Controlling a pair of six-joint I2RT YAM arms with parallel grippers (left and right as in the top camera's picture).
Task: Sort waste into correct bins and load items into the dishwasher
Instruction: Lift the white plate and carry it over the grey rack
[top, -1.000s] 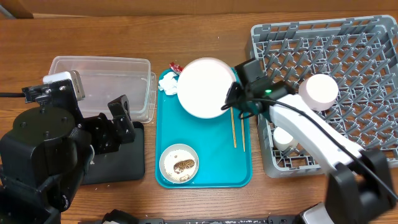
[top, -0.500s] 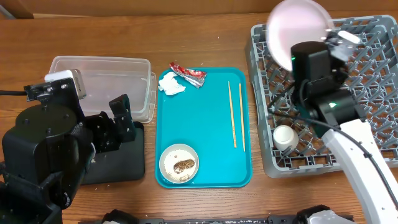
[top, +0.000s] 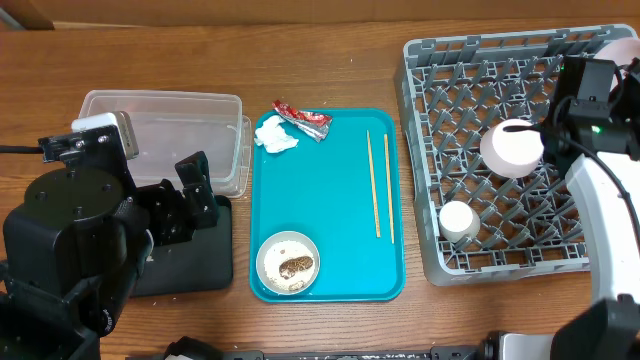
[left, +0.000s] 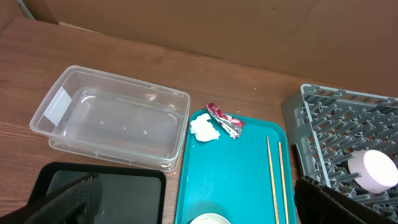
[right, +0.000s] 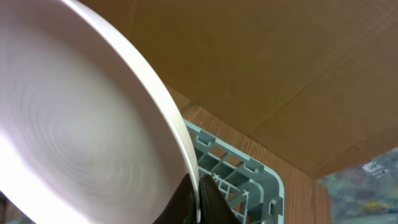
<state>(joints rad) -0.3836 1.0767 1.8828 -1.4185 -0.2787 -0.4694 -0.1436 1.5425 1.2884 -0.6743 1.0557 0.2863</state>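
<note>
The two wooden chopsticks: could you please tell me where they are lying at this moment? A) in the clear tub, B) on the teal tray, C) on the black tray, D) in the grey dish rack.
B: the chopsticks lie side by side on the bare floor of the teal tray.

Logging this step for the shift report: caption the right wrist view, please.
Plate clamped at its rim in the right jaws, dish rack corner behind.
</note>
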